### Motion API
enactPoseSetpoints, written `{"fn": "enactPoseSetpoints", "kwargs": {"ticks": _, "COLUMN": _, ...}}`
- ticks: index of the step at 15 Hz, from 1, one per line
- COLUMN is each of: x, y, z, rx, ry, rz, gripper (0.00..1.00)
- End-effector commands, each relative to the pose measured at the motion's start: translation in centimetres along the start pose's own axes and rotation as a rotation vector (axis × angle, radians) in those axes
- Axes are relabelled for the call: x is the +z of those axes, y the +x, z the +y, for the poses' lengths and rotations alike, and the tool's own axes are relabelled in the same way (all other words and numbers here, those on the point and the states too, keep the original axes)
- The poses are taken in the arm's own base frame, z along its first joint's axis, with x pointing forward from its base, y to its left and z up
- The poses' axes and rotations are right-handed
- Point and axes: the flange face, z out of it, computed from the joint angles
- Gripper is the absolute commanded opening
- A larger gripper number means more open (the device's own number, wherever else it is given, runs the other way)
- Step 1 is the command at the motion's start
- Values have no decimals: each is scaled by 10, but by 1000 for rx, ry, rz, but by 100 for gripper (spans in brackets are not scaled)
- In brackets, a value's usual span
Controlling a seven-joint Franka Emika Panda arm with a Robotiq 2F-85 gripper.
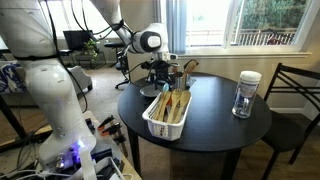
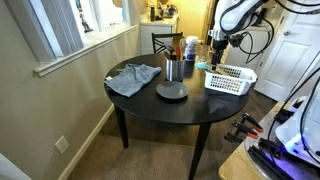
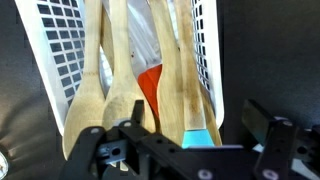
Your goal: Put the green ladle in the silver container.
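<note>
The white slotted basket [image 1: 181,121] lies on the round black table and holds several tan wooden utensils. In the wrist view a pale, slim piece [image 3: 141,40] lies between the wooden spoons; it may be the green ladle, I cannot tell for sure. An orange spatula [image 3: 150,88] and a teal utensil head [image 3: 200,136] lie beside it. My gripper [image 3: 185,140] is open and empty, just above the basket's end [image 1: 160,82]. The silver container [image 2: 172,70] stands upright near the table's middle with utensils in it, apart from the gripper; it also shows in an exterior view [image 1: 187,80].
A clear jar with a white lid [image 1: 246,94] stands by the table's edge. A grey cloth [image 2: 133,78] and a grey round plate [image 2: 171,92] lie on the table. A chair [image 1: 295,95] stands beside it, under the window.
</note>
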Motion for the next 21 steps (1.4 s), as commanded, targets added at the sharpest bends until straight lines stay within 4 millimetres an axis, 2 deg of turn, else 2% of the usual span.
{"fn": "enactPoseSetpoints", "kwargs": {"ticks": 1, "x": 6, "y": 0, "z": -4, "rx": -18, "ry": -11, "rz": 31, "gripper": 100}}
{"fn": "enactPoseSetpoints", "kwargs": {"ticks": 9, "x": 12, "y": 9, "z": -13, "rx": -106, "ry": 17, "rz": 70, "gripper": 100}}
{"fn": "enactPoseSetpoints", "kwargs": {"ticks": 15, "x": 18, "y": 10, "z": -11, "rx": -143, "ry": 24, "rz": 63, "gripper": 100}}
{"fn": "enactPoseSetpoints", "kwargs": {"ticks": 17, "x": 18, "y": 9, "z": -11, "rx": -158, "ry": 32, "rz": 67, "gripper": 73}}
{"fn": "enactPoseSetpoints", "kwargs": {"ticks": 21, "x": 19, "y": 7, "z": -11, "rx": -208, "ry": 37, "rz": 89, "gripper": 47}}
